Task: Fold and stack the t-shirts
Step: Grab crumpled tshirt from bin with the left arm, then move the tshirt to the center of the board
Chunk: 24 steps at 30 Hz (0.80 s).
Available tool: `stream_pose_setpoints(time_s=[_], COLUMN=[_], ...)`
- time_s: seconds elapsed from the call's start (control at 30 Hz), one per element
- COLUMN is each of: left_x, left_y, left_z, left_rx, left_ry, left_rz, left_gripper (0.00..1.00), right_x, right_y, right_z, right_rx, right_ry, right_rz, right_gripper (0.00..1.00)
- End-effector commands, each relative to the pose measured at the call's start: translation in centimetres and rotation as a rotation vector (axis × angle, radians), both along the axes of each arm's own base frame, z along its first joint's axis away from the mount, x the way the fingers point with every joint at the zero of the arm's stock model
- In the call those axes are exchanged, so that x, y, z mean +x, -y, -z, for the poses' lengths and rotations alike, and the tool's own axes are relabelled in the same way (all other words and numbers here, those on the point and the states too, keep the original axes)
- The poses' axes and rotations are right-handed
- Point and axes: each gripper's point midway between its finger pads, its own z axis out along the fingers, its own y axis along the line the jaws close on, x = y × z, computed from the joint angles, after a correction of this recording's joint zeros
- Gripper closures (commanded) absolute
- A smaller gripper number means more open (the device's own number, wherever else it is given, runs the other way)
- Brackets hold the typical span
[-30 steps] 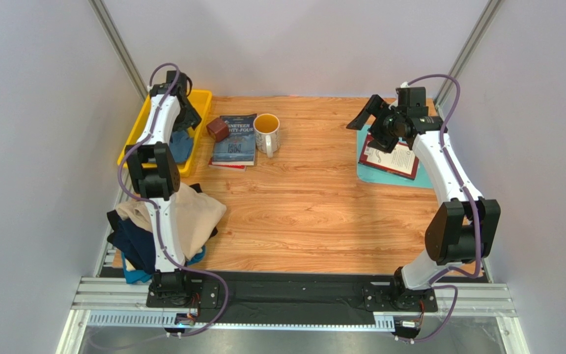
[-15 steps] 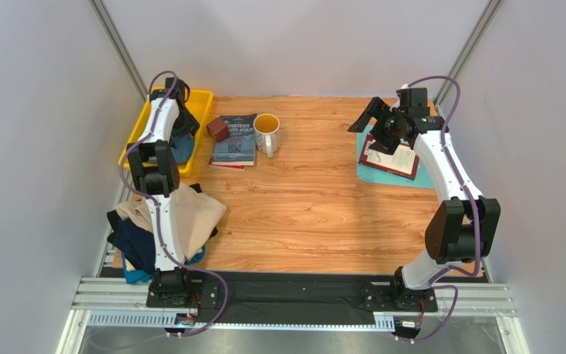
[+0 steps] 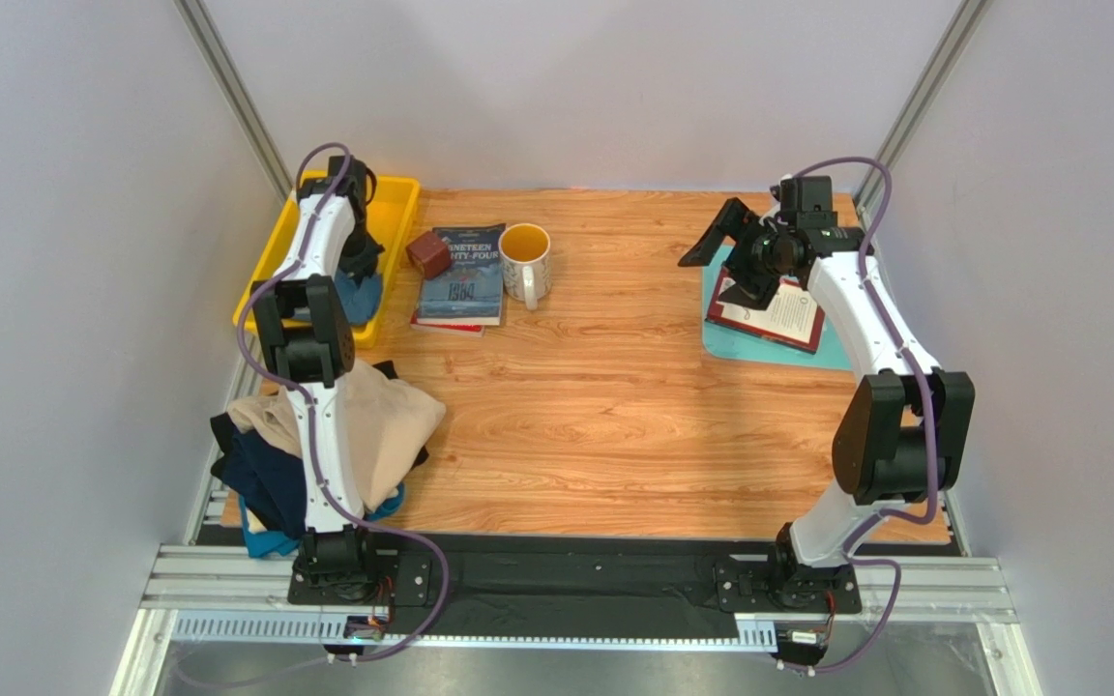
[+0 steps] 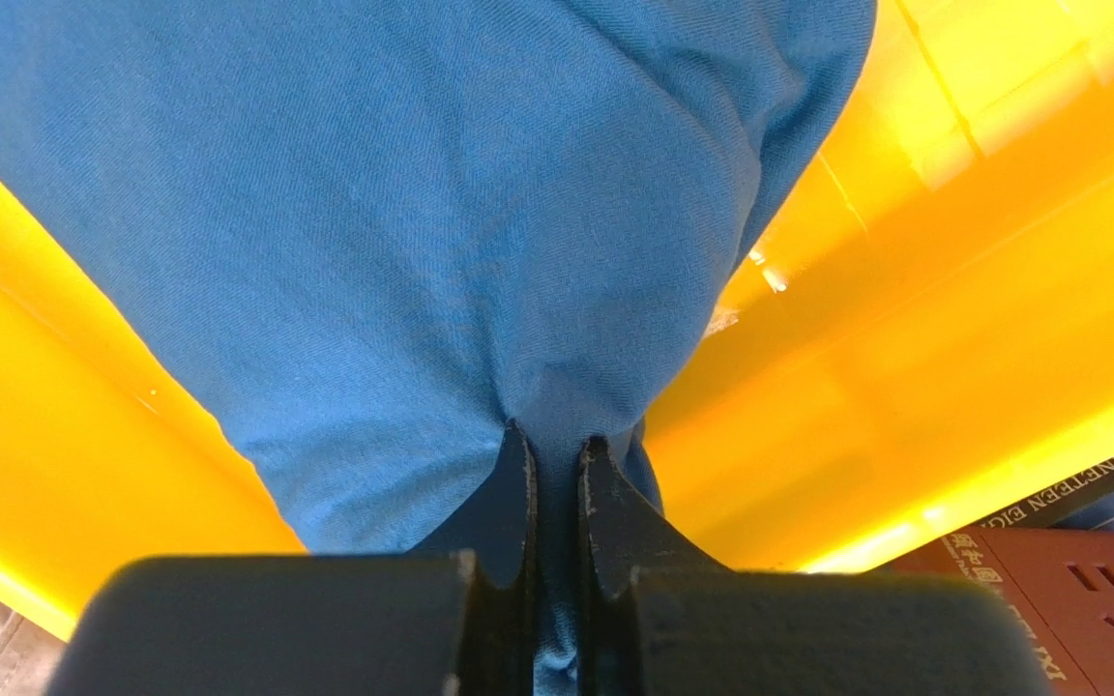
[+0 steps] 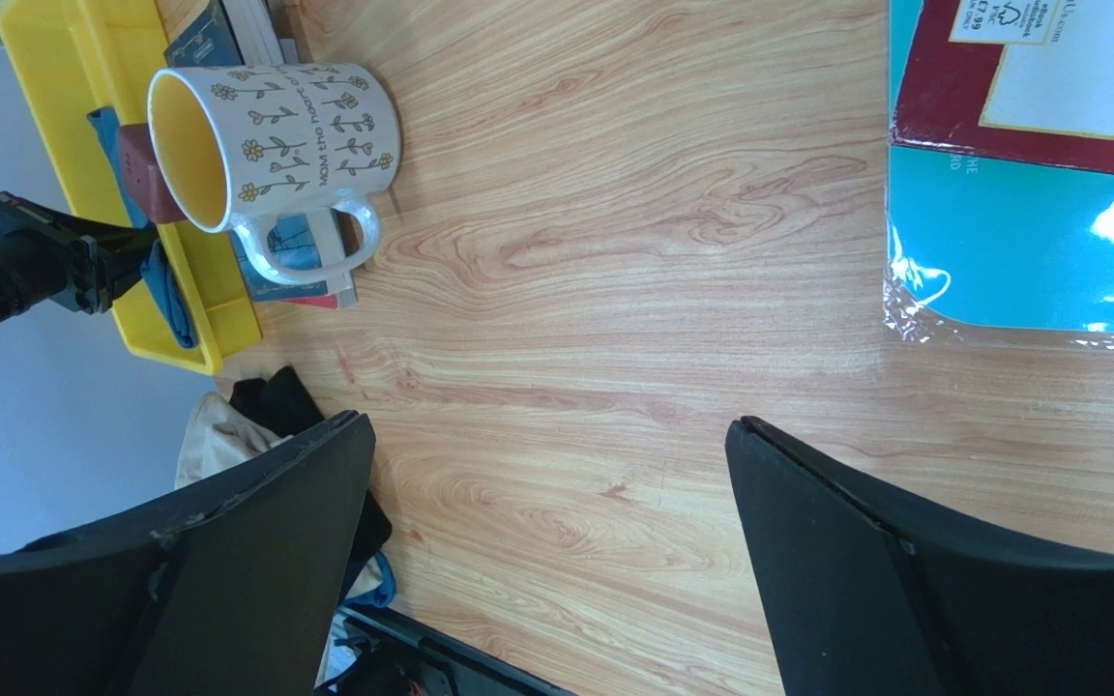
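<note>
"NINETEEN EIGHTY-FOUR" on the blue book (image 3: 463, 273) (smaller print illegible)

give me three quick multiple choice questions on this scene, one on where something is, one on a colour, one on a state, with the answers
1. Where is the bright blue t-shirt?
A. in the yellow bin
B. spread over the teal mat
C. draped over the right arm

2. What colour is the inside of the flowered mug?
A. black
B. yellow
C. red

3. How do the left gripper and the right gripper stand?
A. both open
B. left open, right shut on the mug
C. left shut on the shirt, right open and empty

Answers:
1 A: the left wrist view shows the blue cloth lying between yellow walls.
2 B: the right wrist view looks straight into its yellow inside.
3 C: the left jaws pinch a fold of the cloth, while the right jaws stand wide apart over bare wood.
</note>
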Motion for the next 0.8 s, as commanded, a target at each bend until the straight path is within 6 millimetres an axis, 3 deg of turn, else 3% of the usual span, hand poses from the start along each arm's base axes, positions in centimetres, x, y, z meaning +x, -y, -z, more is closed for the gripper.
stream_pose_setpoints(time_s=[0.0, 0.07, 0.17, 0.2, 0.3, 0.37, 0.4, 0.47, 0.5, 0.57, 0.6, 0.63, 0.67, 0.7, 0.73, 0.77], left_x=[0.2, 1.3, 2.2, 1.9, 1.5, 0.8, -0.1, -1.0, -2.1, -3.3, -4.8, -5.5, -6.4, -8.4, -9.8, -12.5], left_y=[-1.2, -1.7, -2.6, -3.0, -3.5, -3.1, -2.5, -1.6, -0.9, 1.0, 2.3, 3.8, 6.2, 8.9, 12.2, 14.8], left_z=[-5.9, -8.6, -14.3, -16.1, -20.7, -22.9, -25.4, -27.0, -29.1, -30.1, -32.2, -32.6, -31.5, -32.9, -32.3, -30.4], left_rx=[0.060, 0.089, 0.153, 0.175, 0.210, 0.194, 0.168, 0.156, 0.148, 0.132, 0.115, 0.079, 0.024, -0.059, -0.128, -0.207], left_ry=[0.111, 0.197, 0.333, 0.363, 0.454, 0.496, 0.550, 0.582, 0.623, 0.638, 0.683, 0.691, 0.666, 0.703, 0.687, 0.640], left_rz=[-0.037, -0.040, -0.040, -0.046, -0.062, -0.063, -0.046, -0.022, 0.012, 0.071, 0.112, 0.152, 0.211, 0.293, 0.351, 0.422], left_gripper=[1.00, 1.00, 1.00, 1.00, 1.00, 1.00, 1.00, 1.00, 1.00, 1.00, 1.00, 1.00, 1.00, 1.00, 1.00, 1.00], right_x=[-0.6, -1.1, -3.4, -4.2, -6.7, -8.4, -8.9, -9.9, -10.2, -10.9, -11.1, -11.4, -12.0, -12.6, -13.0, -13.9], right_y=[-0.7, -1.3, -1.6, -1.3, -1.3, -1.3, -1.3, -1.4, -1.6, -1.7, -1.9, -1.9, -1.9, -1.8, -1.7, -1.7], right_z=[-0.9, -1.3, -2.0, -3.5, -4.6, -5.4, -5.6, -5.8, -5.9, -5.4, -5.2, -4.9, -3.9, -3.6, -3.3, -1.8], right_rx=[0.056, 0.053, 0.008, -0.018, -0.106, -0.101, -0.103, -0.101, -0.099, -0.097, -0.092, -0.085, -0.077, -0.071, -0.062, -0.066], right_ry=[0.011, 0.035, 0.024, 0.055, 0.066, 0.080, 0.085, 0.102, 0.114, 0.125, 0.122, 0.111, 0.082, 0.079, 0.068, 0.038], right_rz=[0.003, 0.003, 0.017, 0.031, 0.026, 0.016, 0.001, -0.021, -0.054, -0.083, -0.090, -0.089, -0.085, -0.069, -0.052, -0.059], right_gripper=[0.00, 0.00, 0.00, 0.00, 0.00, 0.00, 0.00, 0.00, 0.00, 0.00, 0.00, 0.00, 0.00, 0.00, 0.00, 0.00])
